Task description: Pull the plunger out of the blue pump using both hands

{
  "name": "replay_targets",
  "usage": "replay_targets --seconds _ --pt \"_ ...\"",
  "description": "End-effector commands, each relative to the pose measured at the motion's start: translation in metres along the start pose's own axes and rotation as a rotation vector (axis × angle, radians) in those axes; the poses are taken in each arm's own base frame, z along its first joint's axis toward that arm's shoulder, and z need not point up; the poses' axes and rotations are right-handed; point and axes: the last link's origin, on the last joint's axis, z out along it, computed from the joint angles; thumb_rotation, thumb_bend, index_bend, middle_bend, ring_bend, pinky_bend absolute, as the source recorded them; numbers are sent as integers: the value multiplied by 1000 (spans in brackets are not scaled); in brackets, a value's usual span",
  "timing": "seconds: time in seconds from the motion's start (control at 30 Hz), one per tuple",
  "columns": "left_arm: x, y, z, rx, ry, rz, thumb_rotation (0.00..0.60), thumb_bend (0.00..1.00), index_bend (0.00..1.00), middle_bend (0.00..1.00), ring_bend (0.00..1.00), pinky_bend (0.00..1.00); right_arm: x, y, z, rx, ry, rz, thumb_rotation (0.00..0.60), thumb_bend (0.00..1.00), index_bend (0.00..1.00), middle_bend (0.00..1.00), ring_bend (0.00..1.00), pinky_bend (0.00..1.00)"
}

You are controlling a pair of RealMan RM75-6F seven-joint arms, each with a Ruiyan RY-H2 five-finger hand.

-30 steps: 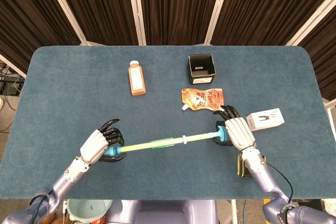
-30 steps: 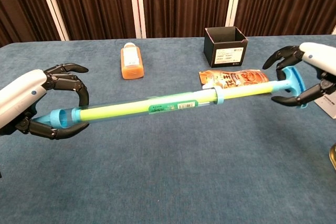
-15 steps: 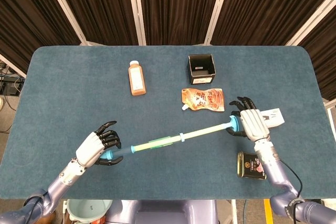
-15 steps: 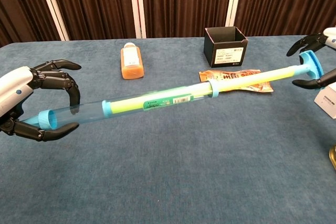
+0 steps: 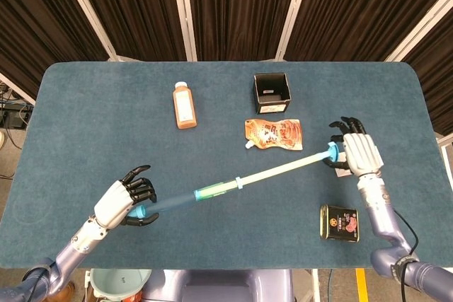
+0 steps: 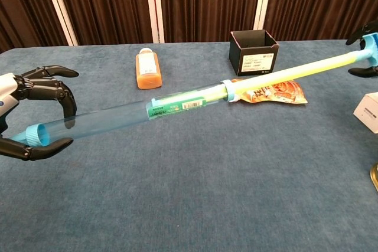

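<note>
The left hand [image 5: 126, 201] sits low near the table's front edge on the robot's left, its dark fingers [image 6: 50, 87] curled around the capped end of the translucent blue pump tube [image 6: 112, 120], gripping it. The right hand [image 5: 358, 152] is raised farther back on the robot's right, fingers fanned upward, holding the blue T-handle [image 5: 332, 153] of the pale yellow-green plunger rod [image 5: 283, 170]. The pump hangs above the blue felt-covered table [image 5: 85, 118] as one long diagonal line between the two hands, with most of the rod drawn out past the tube's blue collar [image 6: 227, 90].

Beneath the rod lies an orange printed snack pouch [image 5: 273, 134]. Behind it stands an open black box [image 5: 272, 92]. An orange juice bottle [image 5: 185, 105] lies farther left. A white carton [image 6: 368, 112] rests by the right hand, and a dark flat tin [image 5: 339, 222] sits near the front edge by the right forearm.
</note>
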Motion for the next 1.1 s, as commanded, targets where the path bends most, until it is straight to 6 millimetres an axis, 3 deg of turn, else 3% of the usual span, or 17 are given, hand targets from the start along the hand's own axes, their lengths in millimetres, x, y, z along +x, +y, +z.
replay_targets --seconds 0.03,0.67,1.1 --pt "2 -1 -2 1 -2 3 600 599 715 570 409 160 5 5 4 -16 8 -6 600 284 772 275 129 96" --pt "16 -6 -24 9 -15 40 600 599 716 570 409 160 28 29 33 -128 52 -24 600 282 776 278 140 96" --pt "13 -7 -23 21 -20 48 600 599 715 570 409 160 30 41 43 -178 55 -44 600 281 777 279 142 96"
